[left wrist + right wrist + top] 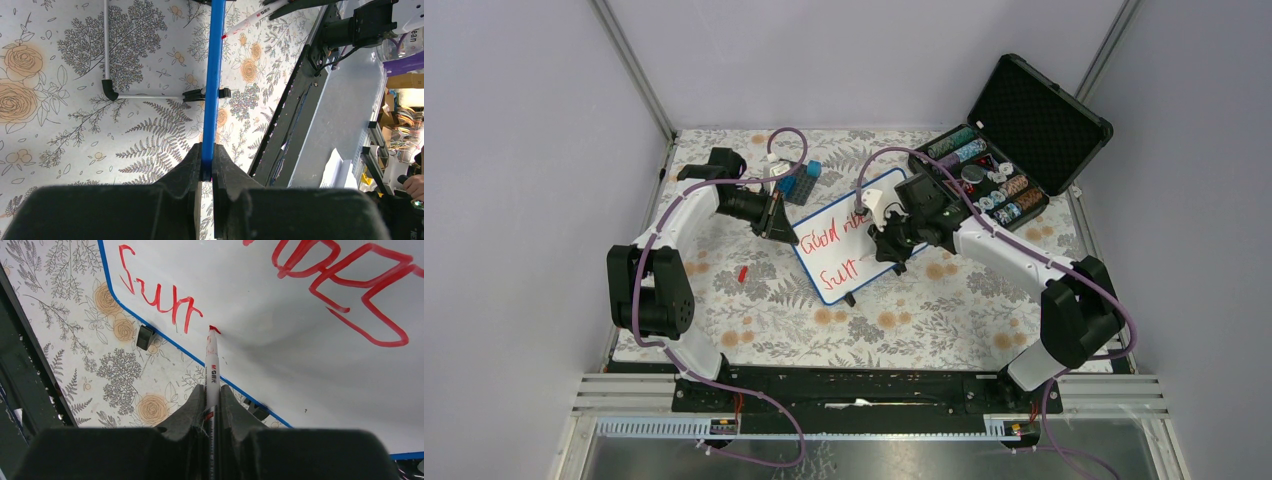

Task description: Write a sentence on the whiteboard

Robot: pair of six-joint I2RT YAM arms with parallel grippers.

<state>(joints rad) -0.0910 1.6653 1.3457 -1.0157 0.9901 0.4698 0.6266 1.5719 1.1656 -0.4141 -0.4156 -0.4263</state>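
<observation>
The whiteboard, white with a blue rim, lies tilted mid-table on its black feet. Red letters read roughly "Good vib" above "Surr". My left gripper is shut on the board's left blue rim, seen edge-on in the left wrist view. My right gripper is shut on a white marker. Its red tip touches the board just right of "Surr". The right arm hides part of the first line in the top view.
An open black case of poker chips stands at the back right. A blue block sits behind the board. A red marker cap lies on the floral cloth at the left. The frame rail runs along the near edge.
</observation>
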